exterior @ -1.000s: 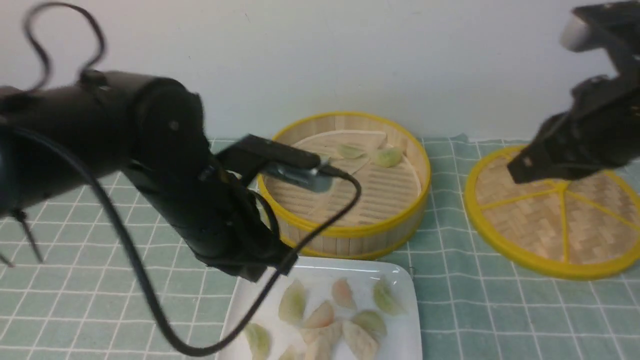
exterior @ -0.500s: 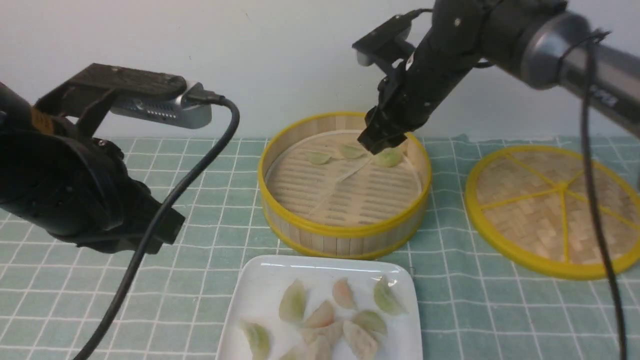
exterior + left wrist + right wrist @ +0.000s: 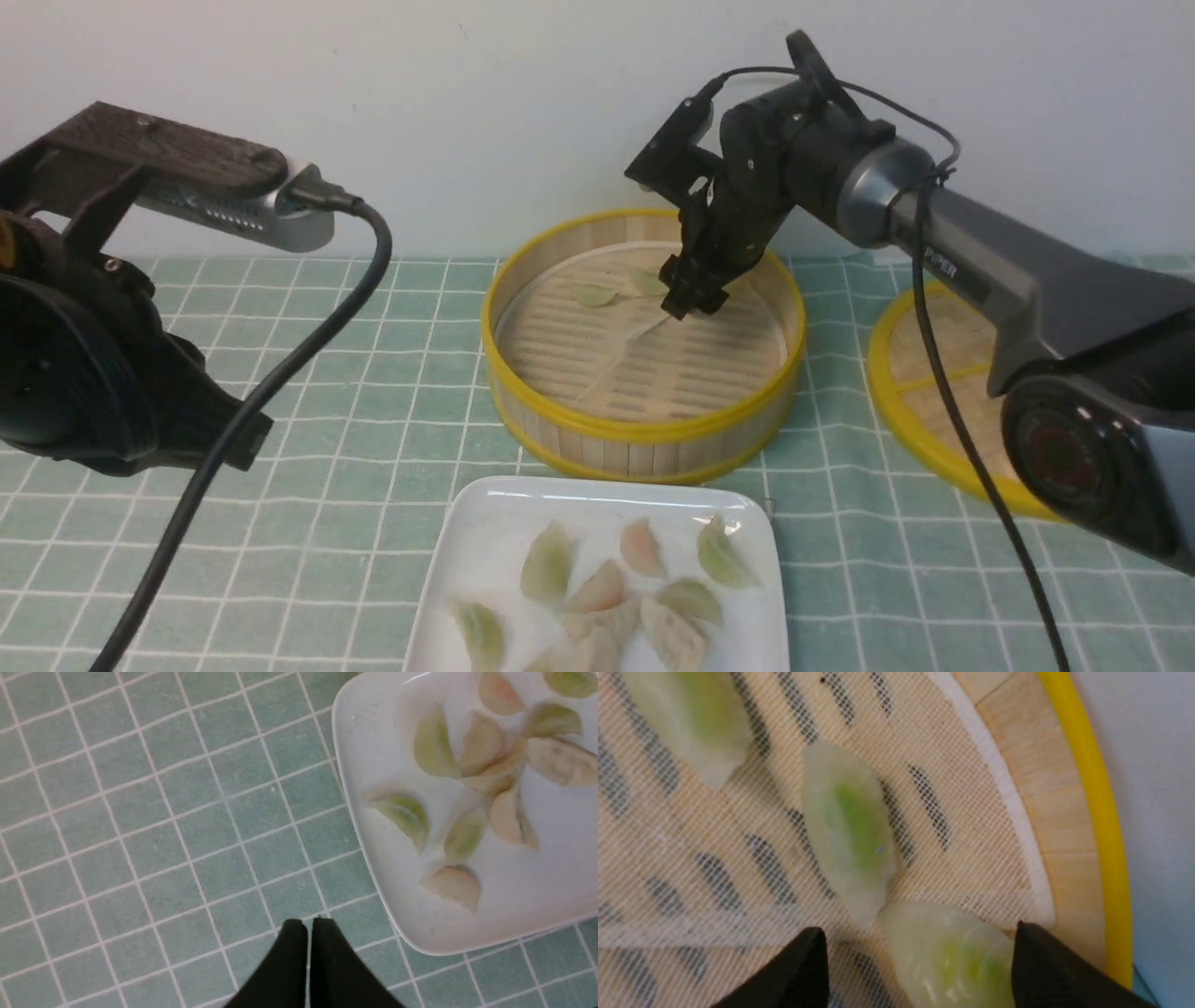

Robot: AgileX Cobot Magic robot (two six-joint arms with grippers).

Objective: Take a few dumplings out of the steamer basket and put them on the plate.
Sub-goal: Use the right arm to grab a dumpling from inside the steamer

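The steamer basket stands at the middle back. Two pale green dumplings show on its liner in the front view. My right gripper is down inside the basket. In the right wrist view it is open, with a green dumpling between its jaws near the basket wall. Two more dumplings lie just beyond. The white plate in front holds several dumplings. My left gripper is shut and empty above the cloth beside the plate.
A flat woven disc with yellow spokes lies to the right of the basket, partly behind my right arm. A green checked cloth covers the table. My left arm and its cable hang over the left side.
My left arm has drawn back to the left, away from the plate and basket. My right arm has swung in from the right and lowered into the basket over a dumpling.
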